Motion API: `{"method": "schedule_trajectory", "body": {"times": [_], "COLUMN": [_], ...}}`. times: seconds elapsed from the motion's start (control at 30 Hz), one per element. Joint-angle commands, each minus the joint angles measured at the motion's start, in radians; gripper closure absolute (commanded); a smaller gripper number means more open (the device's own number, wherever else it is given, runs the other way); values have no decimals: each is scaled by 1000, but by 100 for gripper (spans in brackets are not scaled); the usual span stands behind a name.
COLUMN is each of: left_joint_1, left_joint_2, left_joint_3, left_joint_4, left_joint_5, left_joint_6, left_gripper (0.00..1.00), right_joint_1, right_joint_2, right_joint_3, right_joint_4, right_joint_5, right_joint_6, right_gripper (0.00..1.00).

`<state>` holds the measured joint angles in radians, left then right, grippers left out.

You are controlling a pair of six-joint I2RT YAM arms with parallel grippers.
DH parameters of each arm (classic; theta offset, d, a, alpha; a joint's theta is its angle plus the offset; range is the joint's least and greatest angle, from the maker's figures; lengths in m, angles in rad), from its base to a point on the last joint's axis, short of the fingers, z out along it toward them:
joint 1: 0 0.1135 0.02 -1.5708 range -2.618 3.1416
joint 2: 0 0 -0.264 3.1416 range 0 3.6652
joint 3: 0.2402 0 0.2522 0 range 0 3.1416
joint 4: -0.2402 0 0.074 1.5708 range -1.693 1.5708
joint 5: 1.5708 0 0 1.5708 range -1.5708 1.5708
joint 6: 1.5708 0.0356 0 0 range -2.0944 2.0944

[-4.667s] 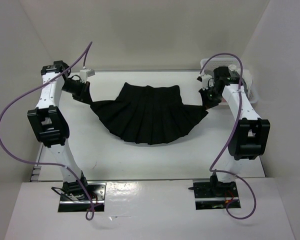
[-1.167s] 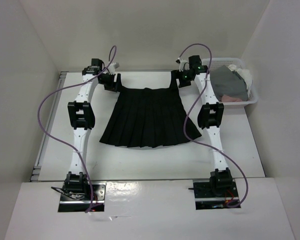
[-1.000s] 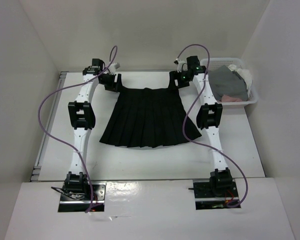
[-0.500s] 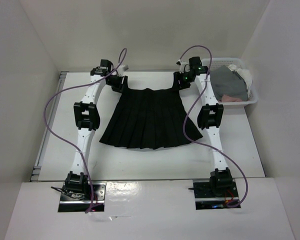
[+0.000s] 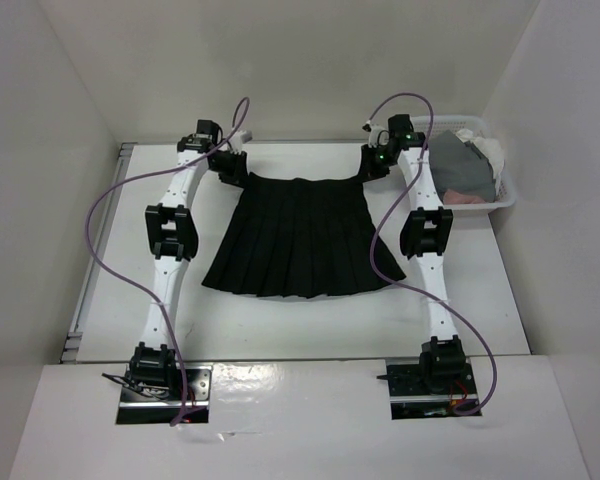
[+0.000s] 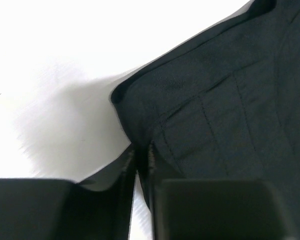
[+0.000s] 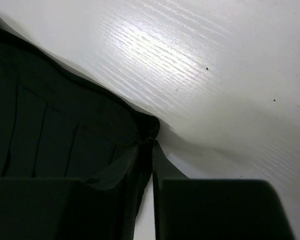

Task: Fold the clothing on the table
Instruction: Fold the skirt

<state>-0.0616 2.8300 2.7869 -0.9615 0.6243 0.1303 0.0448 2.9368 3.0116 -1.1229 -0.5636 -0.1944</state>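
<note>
The clothing [image 5: 300, 238], a black pleated skirt, lies flat on the white table [image 5: 300, 320], waistband at the far side and wide hem toward the arm bases. My left gripper [image 5: 232, 170] sits at the waistband's left corner. In the left wrist view its jaws [image 6: 141, 152] are pinched on the skirt's edge [image 6: 225, 115]. My right gripper [image 5: 372, 166] sits at the waistband's right corner. The right wrist view shows that gripper [image 7: 146, 146] shut on the corner fabric [image 7: 65, 135].
A white mesh basket [image 5: 506, 192] at the far right holds a grey garment [image 5: 458, 165] and a pink cloth [image 5: 462, 198]. A metal rail [image 5: 88, 290] runs along the table's left edge. White walls enclose the far side and both flanks.
Both grippers have moved a long way across and down to the waistband corners and closed again onto the fabric. The skirt now lies flat.
</note>
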Motion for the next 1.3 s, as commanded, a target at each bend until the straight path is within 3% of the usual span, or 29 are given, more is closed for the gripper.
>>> {"method": "schedule_trajectory", "body": {"times": [0.0, 0.17, 0.63, 0.97, 1.27], "left_joint_1": [28, 37, 46, 46, 55], "left_joint_2": [6, -24, -197, -242, -428], "left_joint_3": [51, 51, 31, 31, -329], "left_joint_4": [-8, -8, -60, -337, -338], "left_joint_5": [3, 44, 190, 272, 262], "left_joint_6": [17, 17, 28, 219, 408], "left_gripper": [82, 97, 98, 98, 98], "right_joint_1": [-6, -6, 12, 52, 61], "right_joint_2": [-1, -36, -235, -364, -524], "right_joint_3": [50, 50, 9, -86, -362], "right_joint_4": [-23, -23, -75, -176, -176], "right_joint_5": [-21, -42, -81, -67, -2], "right_joint_6": [-4, -4, -14, -68, -152], "right_gripper": [89, 99, 100, 100, 100]}}
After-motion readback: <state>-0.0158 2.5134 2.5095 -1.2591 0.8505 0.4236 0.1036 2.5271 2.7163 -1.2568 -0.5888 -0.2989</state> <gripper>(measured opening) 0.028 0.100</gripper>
